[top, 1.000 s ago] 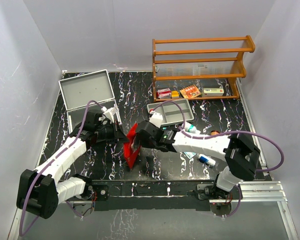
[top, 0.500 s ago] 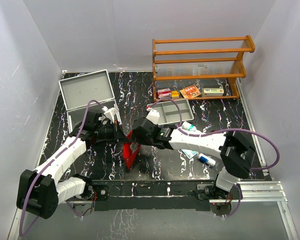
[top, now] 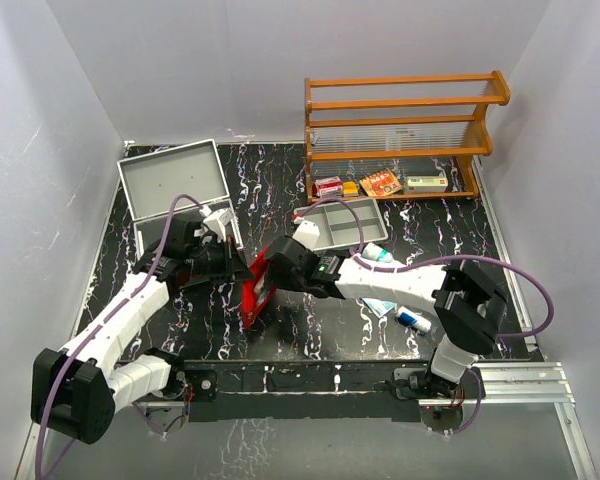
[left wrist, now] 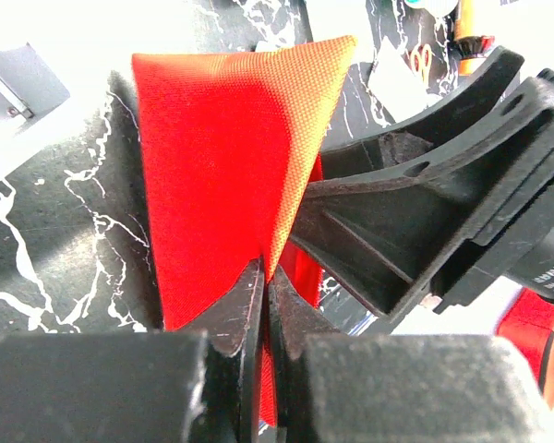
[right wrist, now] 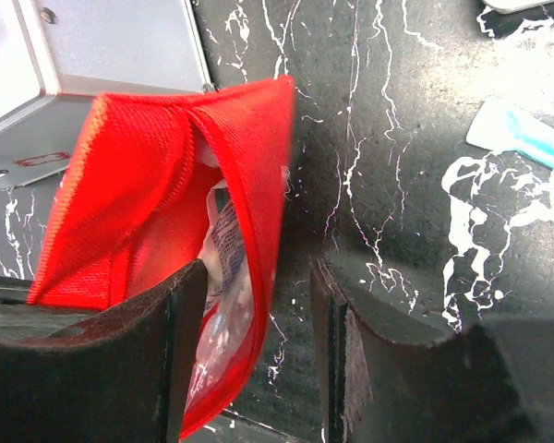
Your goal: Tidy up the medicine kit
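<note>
A red fabric pouch (top: 257, 290) stands on edge at the middle of the black marbled table. My left gripper (top: 237, 270) is shut on the pouch's left flap; in the left wrist view the jaws (left wrist: 266, 277) pinch the red fabric (left wrist: 222, 157). My right gripper (top: 276, 270) is at the pouch's right side, open. In the right wrist view (right wrist: 258, 341) the pouch's open rim (right wrist: 258, 185) hangs between the spread fingers, the left finger (right wrist: 171, 360) inside the mouth. A clear printed packet (right wrist: 223, 268) lies inside the pouch.
An open grey metal case (top: 175, 190) sits at the back left. A grey divided tray (top: 345, 225) and a wooden rack (top: 400, 130) with small boxes stand at the back right. A tube (top: 380, 255), a sachet (top: 380, 307) and a small bottle (top: 412, 320) lie to the right.
The pouch is in about the same place. My right gripper has barely moved, its finger now in the pouch's mouth. My left gripper has barely moved, still holding the flap.
</note>
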### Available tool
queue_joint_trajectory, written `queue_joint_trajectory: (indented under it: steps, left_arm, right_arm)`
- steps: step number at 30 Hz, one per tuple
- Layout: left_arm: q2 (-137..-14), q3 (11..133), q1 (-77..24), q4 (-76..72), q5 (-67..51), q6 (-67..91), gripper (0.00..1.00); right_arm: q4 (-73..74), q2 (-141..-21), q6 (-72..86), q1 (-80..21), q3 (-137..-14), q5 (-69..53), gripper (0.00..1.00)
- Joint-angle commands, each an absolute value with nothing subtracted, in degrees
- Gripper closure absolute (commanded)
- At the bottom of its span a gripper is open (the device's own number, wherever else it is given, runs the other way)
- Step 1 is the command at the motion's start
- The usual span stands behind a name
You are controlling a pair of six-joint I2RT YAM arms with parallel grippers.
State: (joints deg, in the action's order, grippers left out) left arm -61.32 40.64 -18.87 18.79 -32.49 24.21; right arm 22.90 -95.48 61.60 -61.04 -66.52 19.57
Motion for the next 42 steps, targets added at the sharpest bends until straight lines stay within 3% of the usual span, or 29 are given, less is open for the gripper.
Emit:
queue_joint_trajectory:
  steps: [1, 7, 17, 24, 29, 35, 42]
  left_arm:
    - [-59.5, 44.3, -19.0, 21.0, -29.7, 22.1, 1.0]
    - [-59.7, 45.7, -19.0, 22.1, -28.7, 21.0, 1.0]
    - [-60.8, 48.2, -19.0, 23.9, -27.6, 19.2, 1.0]
    - [-61.2, 47.5, -19.0, 24.7, -28.8, 17.0, 1.0]
    - [-61.8, 47.0, -19.0, 25.0, -27.7, 16.5, 1.0]
    - [-62.0, 46.1, -19.0, 24.2, -26.5, 18.1, 1.0]
    - [-61.5, 44.6, -19.0, 22.6, -26.3, 20.1, 1.0]
  right_arm:
    - [23.6, -94.5, 61.3, -60.9, -65.1, 20.5, 0.54]
    - [23.8, -93.6, 61.5, -60.8, -64.1, 20.4, 0.55]
    - [21.1, -95.3, 59.6, -60.5, -65.2, 17.0, 0.72]
    - [17.7, -91.9, 57.9, -59.7, -65.9, 16.1, 0.5]
    - [13.3, -88.7, 55.6, -58.7, -63.6, 12.5, 0.42]
    - [10.7, -81.6, 51.7, -57.9, -58.0, 11.3, 0.39]
    - [15.3, -70.7, 50.5, -54.1, -49.3, 19.1, 0.37]
